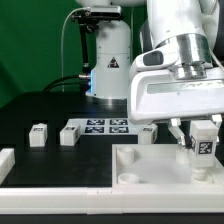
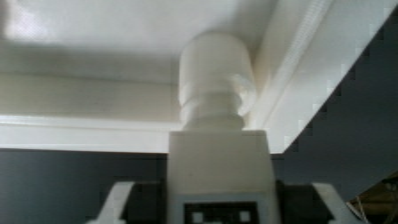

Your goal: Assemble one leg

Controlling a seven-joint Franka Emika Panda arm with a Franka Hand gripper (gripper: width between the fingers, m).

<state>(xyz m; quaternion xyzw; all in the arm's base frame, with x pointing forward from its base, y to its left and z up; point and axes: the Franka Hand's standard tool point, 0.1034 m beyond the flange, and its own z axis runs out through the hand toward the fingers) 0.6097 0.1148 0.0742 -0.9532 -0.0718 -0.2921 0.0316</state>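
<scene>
The two-finger gripper (image 1: pixel 203 140) of the white robot arm hung at about four o'clock in the exterior view. Its fingers (image 2: pixel 118 203) were clenched on a small white plastic stubby leg (image 1: pixel 205 144) with a black-and-white square tag on its face. The leg was held upright over the large white square plastic panel (image 1: pixel 130 168) with a raised rim. This panel lay on the black table (image 1: pixel 40 110) and reached from about six o'clock to four o'clock.

In the wrist view the leg (image 2: pixel 214 110) pointed its rounded, narrower end toward a corner of the panel (image 2: pixel 107 80), close beside the raised rim. The pictures did not show whether this end already touched the panel or sat in a hole.

One spare white leg (image 1: pixel 38 135) stood on the table at about nine o'clock, and a second spare leg (image 1: pixel 68 133) stood near it. The flat white marker board (image 1: pixel 100 126) lay just beyond them, near the centre.

The step in hand seemed to be bringing the grasped leg to its corner of the panel for mounting. The next move probably called for lining the narrow end up exactly with the corner hole, which was not visible here. After that the leg should go straight down, upright and firmly held, and most likely be turned to fasten it.
</scene>
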